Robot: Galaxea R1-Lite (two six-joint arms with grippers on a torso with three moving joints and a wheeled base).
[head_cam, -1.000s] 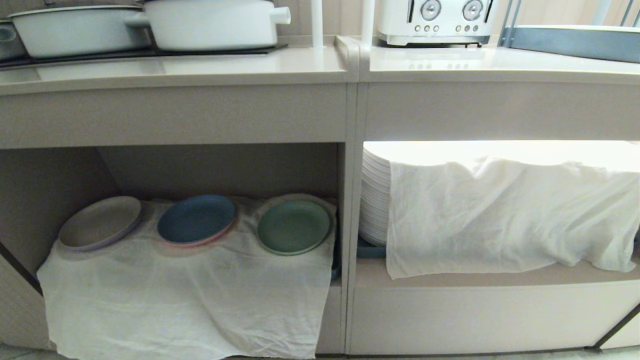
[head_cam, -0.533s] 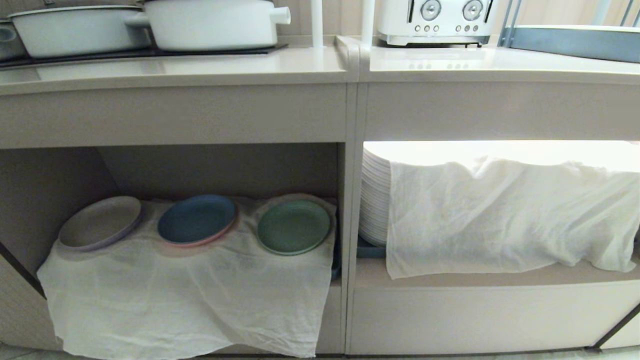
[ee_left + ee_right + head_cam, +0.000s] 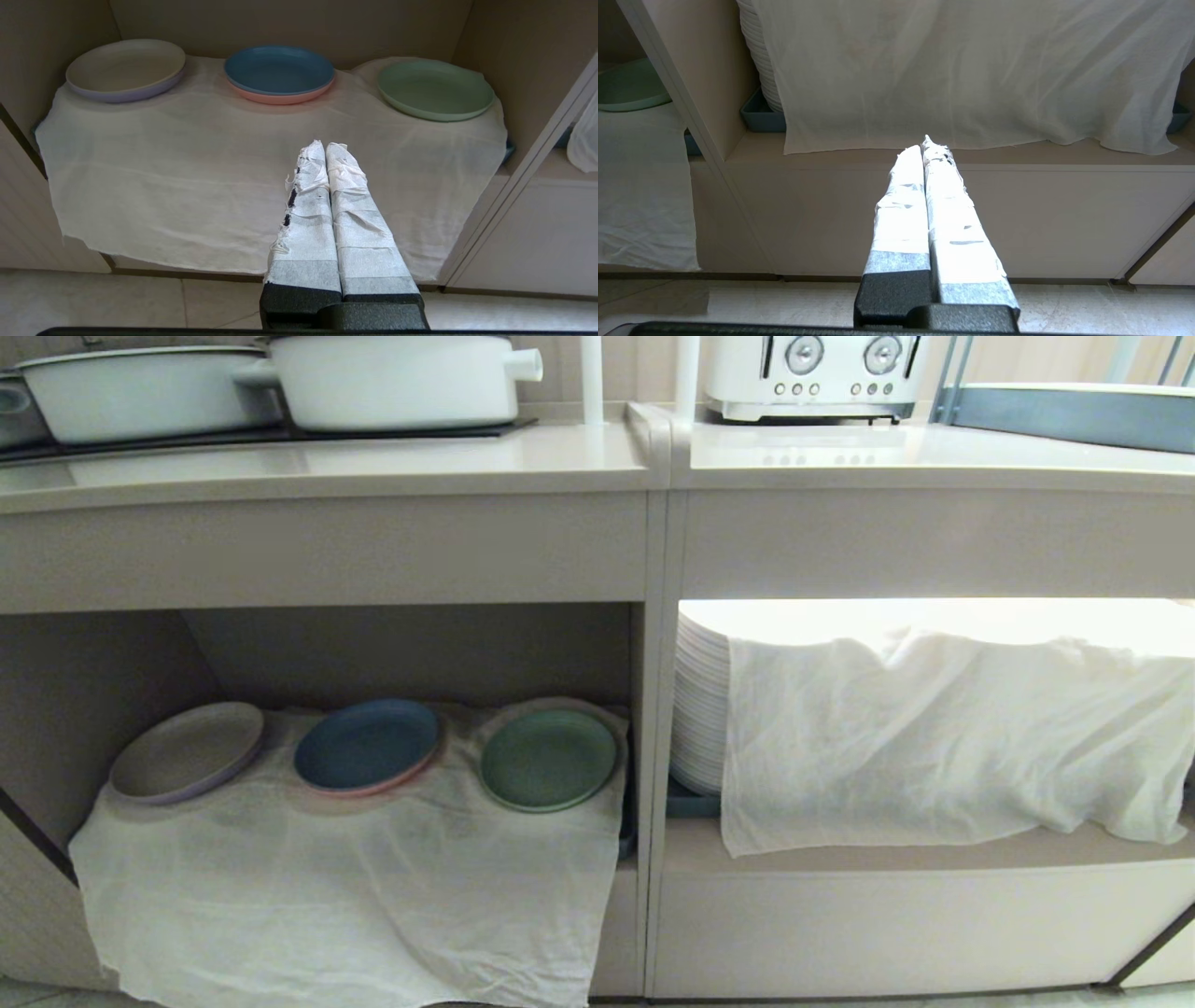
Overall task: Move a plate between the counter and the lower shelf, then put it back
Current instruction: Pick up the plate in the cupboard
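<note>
- Mint-green, round, shallow matte plate [image 3: 548,759] lies flat at the right end of the lower shelf [image 3: 411,653], close to the right side wall, on a thin white gauzy cloth [image 3: 345,887] that drapes over the shelf's front edge.
- Judged light and rigid, probably plastic or similar; matte finish should offer fair friction, and breakage risk looks low.
- Best hold: the low raised rim at the side facing the shelf's front edge, one finger under, one over. The cloth beneath may drag or bunch.
- A blue plate [image 3: 367,744] stacked on a pink one sits beside it, apart; an off-white plate [image 3: 187,749] lies further left.
- Left gripper [image 3: 324,147] hangs before the shelf, fingers pressed together, empty.
- Right gripper [image 3: 927,143], likewise closed and empty, faces the neighbouring bay.
- Beige table [image 3: 373,462] above carries white pots.
</note>
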